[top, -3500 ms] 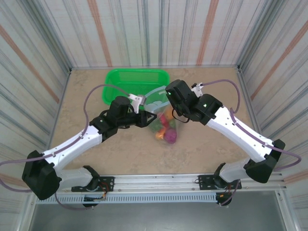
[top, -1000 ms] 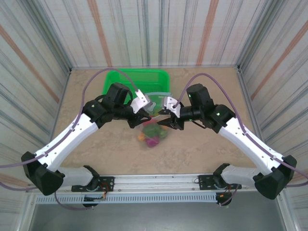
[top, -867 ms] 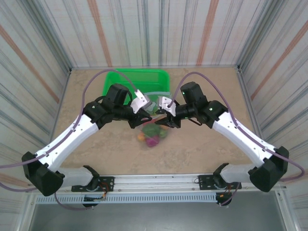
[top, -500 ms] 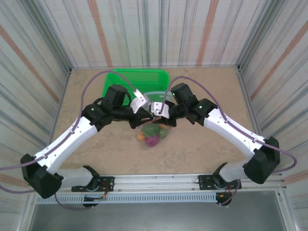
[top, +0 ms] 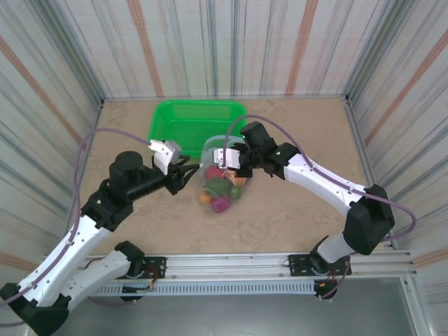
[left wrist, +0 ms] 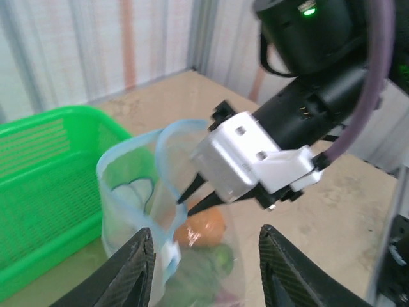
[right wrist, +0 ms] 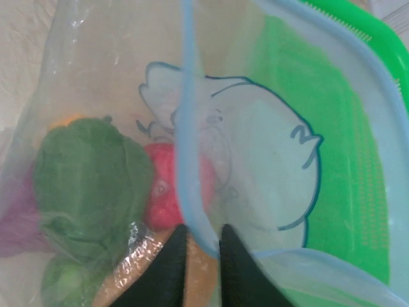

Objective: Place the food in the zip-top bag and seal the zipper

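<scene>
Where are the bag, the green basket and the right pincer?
bag (right wrist: 255,147), right wrist view, printed wall.
basket (top: 189,122), top view, mesh floor.
right pincer (right wrist: 200,235), right wrist view, between fingertips.

A beige, marbled table (top: 294,210) carries two things. A green mesh basket (top: 183,126) sits toward its far edge. Just in front of it, the bottom of a clear zip-top bag (top: 222,183) rests on the tabletop, with colourful toy food (top: 218,198) inside.

Food (top: 218,194) in bag (top: 210,155) on table (top: 294,224); basket (top: 185,126) behind bag; L hand (left wrist: 206,229) left of it, R hand (right wrist: 197,240) at rim.
</scene>
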`<state>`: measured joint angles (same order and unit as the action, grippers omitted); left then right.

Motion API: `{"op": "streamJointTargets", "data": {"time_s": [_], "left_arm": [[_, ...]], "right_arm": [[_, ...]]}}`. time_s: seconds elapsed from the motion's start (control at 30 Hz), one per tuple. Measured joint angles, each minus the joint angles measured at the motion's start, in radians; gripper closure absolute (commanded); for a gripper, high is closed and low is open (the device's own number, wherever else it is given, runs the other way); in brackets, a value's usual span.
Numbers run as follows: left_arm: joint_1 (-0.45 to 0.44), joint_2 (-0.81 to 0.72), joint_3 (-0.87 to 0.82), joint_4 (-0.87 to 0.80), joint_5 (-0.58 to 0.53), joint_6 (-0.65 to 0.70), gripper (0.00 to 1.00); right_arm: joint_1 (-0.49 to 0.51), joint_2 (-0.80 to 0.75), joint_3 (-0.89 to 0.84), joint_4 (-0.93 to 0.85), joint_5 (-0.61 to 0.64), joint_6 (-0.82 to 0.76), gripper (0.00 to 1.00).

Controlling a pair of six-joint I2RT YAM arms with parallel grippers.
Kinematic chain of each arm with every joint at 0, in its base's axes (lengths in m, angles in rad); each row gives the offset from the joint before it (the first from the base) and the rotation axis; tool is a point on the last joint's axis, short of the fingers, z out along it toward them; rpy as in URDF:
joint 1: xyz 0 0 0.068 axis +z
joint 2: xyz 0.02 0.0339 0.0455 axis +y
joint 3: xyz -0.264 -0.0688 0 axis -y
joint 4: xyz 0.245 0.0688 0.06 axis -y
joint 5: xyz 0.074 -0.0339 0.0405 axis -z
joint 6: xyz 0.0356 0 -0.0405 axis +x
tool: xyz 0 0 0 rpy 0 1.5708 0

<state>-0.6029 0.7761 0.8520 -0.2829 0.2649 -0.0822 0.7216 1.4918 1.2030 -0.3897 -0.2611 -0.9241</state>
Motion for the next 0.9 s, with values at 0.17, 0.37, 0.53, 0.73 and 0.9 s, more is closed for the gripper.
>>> {"op": "streamJointTargets", "data": {"time_s": [0.17,0.37,0.53,0.73,0.9], "left_arm": [[0.004,-0.025,-0.123,0.041,-0.086,-0.068,0.36],[0.021,-0.035,-0.216,0.111,-0.108,-0.073,0.36],[0.123,-0.001,-0.235,0.222,-0.072,-0.098,0.37],[0.179,0.095,-0.275,0.35,0.027,-0.126,0.4],[0.179,0.138,-0.292,0.445,0.075,-0.151,0.5]], "right_arm": [[0.0,-0.021,-0.016,0.062,-0.008,0.014,0.97],[-0.008,-0.097,-0.016,0.094,-0.054,0.077,1.0],[-0.019,-0.146,-0.019,0.127,-0.085,0.122,1.0],[-0.041,-0.175,-0.063,0.154,-0.109,0.15,0.99],[-0.043,-0.186,-0.089,0.16,-0.126,0.16,0.98]]}}
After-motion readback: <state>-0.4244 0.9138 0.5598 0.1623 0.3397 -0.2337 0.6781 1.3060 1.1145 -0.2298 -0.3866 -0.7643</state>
